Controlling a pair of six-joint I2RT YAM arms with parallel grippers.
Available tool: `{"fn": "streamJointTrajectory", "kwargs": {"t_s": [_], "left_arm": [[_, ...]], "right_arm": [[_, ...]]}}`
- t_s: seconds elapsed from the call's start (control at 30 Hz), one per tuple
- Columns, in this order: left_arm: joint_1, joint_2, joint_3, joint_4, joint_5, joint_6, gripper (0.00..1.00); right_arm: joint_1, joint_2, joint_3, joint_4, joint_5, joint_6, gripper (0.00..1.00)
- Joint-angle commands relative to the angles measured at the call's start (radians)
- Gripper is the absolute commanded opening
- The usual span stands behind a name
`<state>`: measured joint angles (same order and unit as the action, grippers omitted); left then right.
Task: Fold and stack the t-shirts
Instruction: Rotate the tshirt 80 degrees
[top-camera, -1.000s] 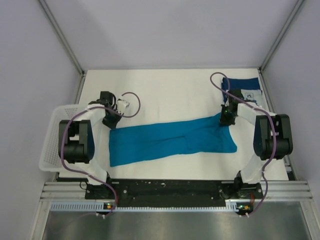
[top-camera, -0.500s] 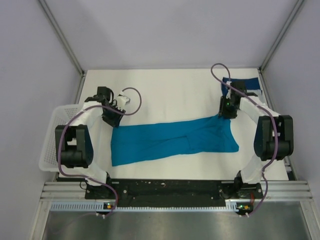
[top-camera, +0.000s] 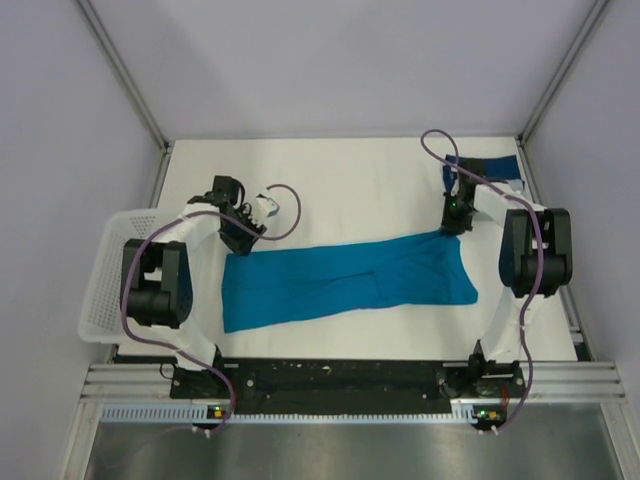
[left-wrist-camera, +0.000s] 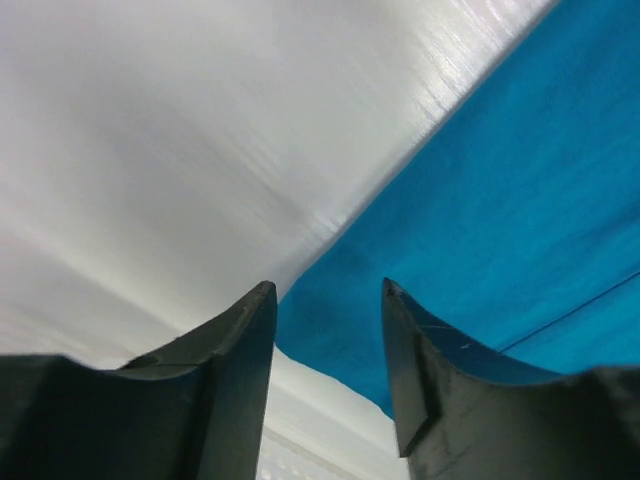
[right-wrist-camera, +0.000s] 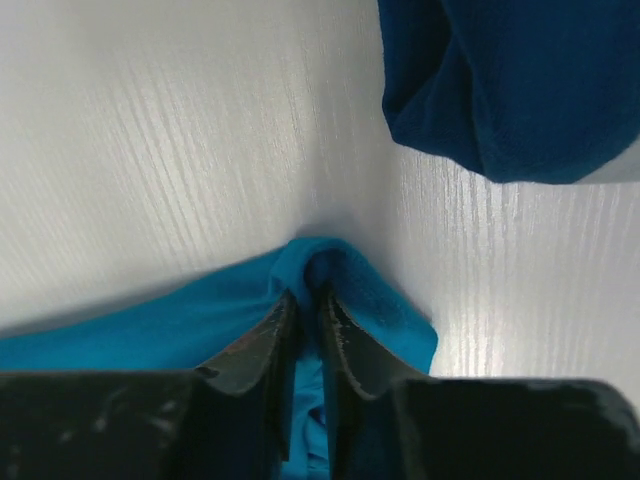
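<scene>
Left gripper shifted right, parted at teal t-shirt corner; right gripper pinching it

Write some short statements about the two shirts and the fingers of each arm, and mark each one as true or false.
1. The right fingers are shut on a fold of the teal shirt. True.
2. The left fingers are shut on the teal shirt. False: they are open, and the shirt's edge shows in the gap between them.
3. The navy shirt lies on top of the teal shirt. False: it lies apart from it, at the far right corner of the table.
4. The teal shirt lies spread across the table, outside the basket. True.
</scene>
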<state>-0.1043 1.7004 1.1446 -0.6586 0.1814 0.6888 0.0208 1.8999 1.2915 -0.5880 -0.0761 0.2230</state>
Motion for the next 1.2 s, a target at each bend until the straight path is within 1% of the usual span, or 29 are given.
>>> {"fn": "streamJointTrajectory", "kwargs": {"t_s": [0.0,0.03,0.07,0.1,0.23,0.33,0.4,0.5,0.53,0.6,0.63,0.7,0.73,0.77,0.8,0.87,0.93,0.97,1.03,1.1,1.13,1.17], "left_arm": [[-0.003,0.034,-0.060,0.066,0.040,0.074,0.34],[-0.002,0.050,-0.063,0.071,0.027,0.058,0.15],[-0.002,0.060,-0.066,0.076,0.007,0.039,0.00],[0.002,0.065,-0.071,0.085,-0.014,0.017,0.00],[0.024,0.067,-0.069,0.093,-0.068,-0.054,0.00],[0.046,0.071,-0.069,0.099,-0.132,-0.093,0.00],[0.049,0.058,-0.083,0.079,-0.116,-0.084,0.00],[0.048,0.002,-0.129,0.039,-0.015,-0.037,0.00],[0.048,-0.022,-0.149,0.025,0.009,-0.020,0.02],[0.048,-0.062,-0.190,0.011,0.012,0.012,0.08],[0.048,-0.080,-0.210,0.013,-0.003,0.021,0.11],[0.046,-0.103,-0.261,0.027,-0.086,0.020,0.13],[0.046,-0.108,-0.272,0.019,-0.100,0.026,0.13],[0.046,-0.113,-0.292,0.008,-0.106,0.032,0.14],[0.045,-0.122,-0.305,-0.008,-0.091,0.041,0.15],[0.040,-0.151,-0.335,-0.038,-0.054,0.063,0.18],[0.032,-0.195,-0.362,-0.044,-0.051,0.064,0.24],[0.032,-0.218,-0.371,-0.039,-0.068,0.061,0.28],[0.034,-0.242,-0.372,-0.026,-0.129,0.035,0.33],[0.034,-0.237,-0.344,-0.033,-0.202,-0.004,0.37],[0.035,-0.228,-0.321,-0.048,-0.215,-0.023,0.38],[0.035,-0.219,-0.301,-0.061,-0.215,-0.038,0.40]], "right_arm": [[-0.016,0.022,0.006,0.002,-0.021,-0.022,0.07],[-0.016,0.018,-0.006,0.010,-0.011,-0.016,0.04],[-0.016,0.011,-0.012,0.016,-0.002,-0.010,0.01],[-0.053,0.004,-0.015,0.017,0.002,-0.001,0.00],[-0.074,0.001,0.018,0.027,0.003,-0.025,0.00],[-0.071,0.065,0.086,0.034,-0.097,-0.059,0.00],[-0.058,0.122,0.152,0.021,-0.151,-0.079,0.00],[-0.027,0.236,0.332,-0.036,-0.183,-0.090,0.00],[0.006,0.278,0.412,-0.062,-0.207,-0.085,0.00],[0.037,0.394,0.584,-0.120,-0.258,-0.060,0.00],[0.048,0.450,0.688,-0.154,-0.275,-0.045,0.00],[0.076,0.583,0.889,-0.211,-0.326,0.005,0.02],[0.085,0.637,0.987,-0.216,-0.355,0.041,0.03],[0.091,0.710,1.062,-0.213,-0.385,0.074,0.07],[0.097,0.753,1.147,-0.208,-0.408,0.113,0.13],[0.106,0.817,1.264,-0.190,-0.458,0.163,0.25],[0.107,0.791,1.278,-0.156,-0.449,0.171,0.36],[0.105,0.748,1.238,-0.135,-0.423,0.153,0.40],[0.099,0.647,1.147,-0.072,-0.343,0.116,0.52],[0.087,0.559,1.094,-0.029,-0.298,0.093,0.54],[0.079,0.520,1.088,-0.026,-0.281,0.081,0.55],[0.071,0.489,1.077,-0.026,-0.269,0.070,0.58]]}}
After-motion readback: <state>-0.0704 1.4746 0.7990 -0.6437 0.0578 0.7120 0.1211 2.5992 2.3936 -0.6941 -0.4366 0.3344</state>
